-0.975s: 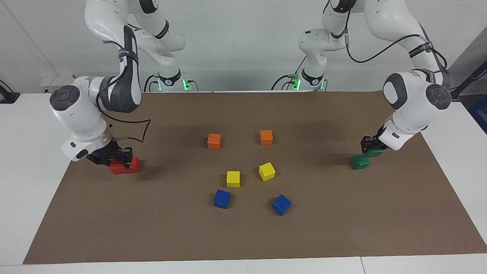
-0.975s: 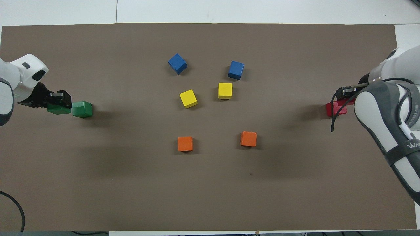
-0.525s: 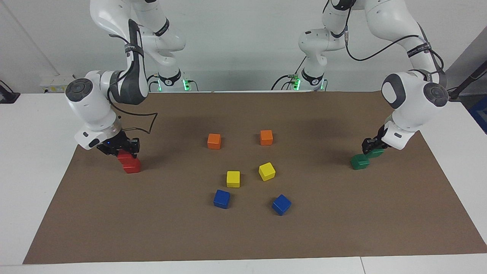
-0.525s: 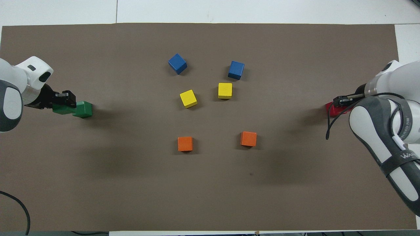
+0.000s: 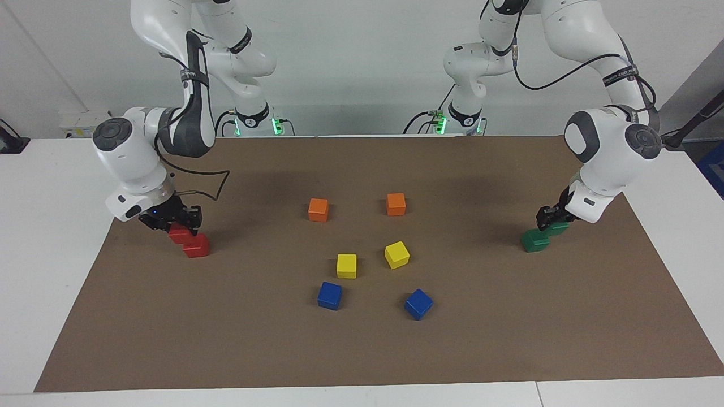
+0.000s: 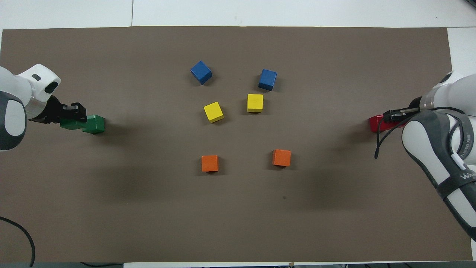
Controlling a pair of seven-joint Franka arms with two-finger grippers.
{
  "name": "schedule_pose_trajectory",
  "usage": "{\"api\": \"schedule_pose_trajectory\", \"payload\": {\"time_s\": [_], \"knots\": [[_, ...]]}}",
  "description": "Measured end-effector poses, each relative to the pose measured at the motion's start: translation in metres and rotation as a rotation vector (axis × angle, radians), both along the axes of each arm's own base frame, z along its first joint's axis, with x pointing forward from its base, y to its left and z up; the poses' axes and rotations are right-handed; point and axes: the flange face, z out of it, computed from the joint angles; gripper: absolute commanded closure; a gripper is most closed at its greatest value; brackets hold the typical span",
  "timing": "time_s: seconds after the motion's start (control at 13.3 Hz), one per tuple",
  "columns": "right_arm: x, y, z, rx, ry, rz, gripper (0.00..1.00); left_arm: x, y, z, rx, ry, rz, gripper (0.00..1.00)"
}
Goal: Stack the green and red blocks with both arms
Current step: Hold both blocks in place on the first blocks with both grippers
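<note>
My right gripper (image 5: 181, 225) is shut on a red block (image 5: 179, 233) and holds it just above the brown mat, against the upper edge of the second red block (image 5: 197, 246), which rests on the mat. In the overhead view the right gripper (image 6: 391, 115) covers most of the red blocks (image 6: 375, 123). My left gripper (image 5: 551, 220) is shut on a green block (image 5: 560, 228), held slightly raised beside the second green block (image 5: 534, 241) on the mat. Overhead, the left gripper (image 6: 74, 114) holds its green block (image 6: 68, 124) next to the resting one (image 6: 94, 124).
In the middle of the mat (image 5: 362, 350) lie two orange cubes (image 5: 318, 209) (image 5: 396, 204), two yellow cubes (image 5: 347, 265) (image 5: 396, 254) and two blue cubes (image 5: 330, 295) (image 5: 418, 303). White table borders the mat.
The right gripper has lowered its red block a little beside the other red block. The left gripper has kept its green block in place.
</note>
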Motion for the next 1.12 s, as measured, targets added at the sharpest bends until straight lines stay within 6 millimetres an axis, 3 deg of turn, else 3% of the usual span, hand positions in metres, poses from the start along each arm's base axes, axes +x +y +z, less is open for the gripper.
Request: {"api": "schedule_pose_trajectory", "payload": {"time_s": [0.38,1.12], "knots": [[-0.001,0.001,-0.006,0.000,-0.005,0.001,1.00,-0.007,-0.002,-0.020,0.000,0.004,-0.006,1.00],[0.001,0.005,-0.015,0.000,-0.009,0.009,1.00,-0.007,-0.009,-0.023,-0.002,0.003,-0.024,1.00]]}}
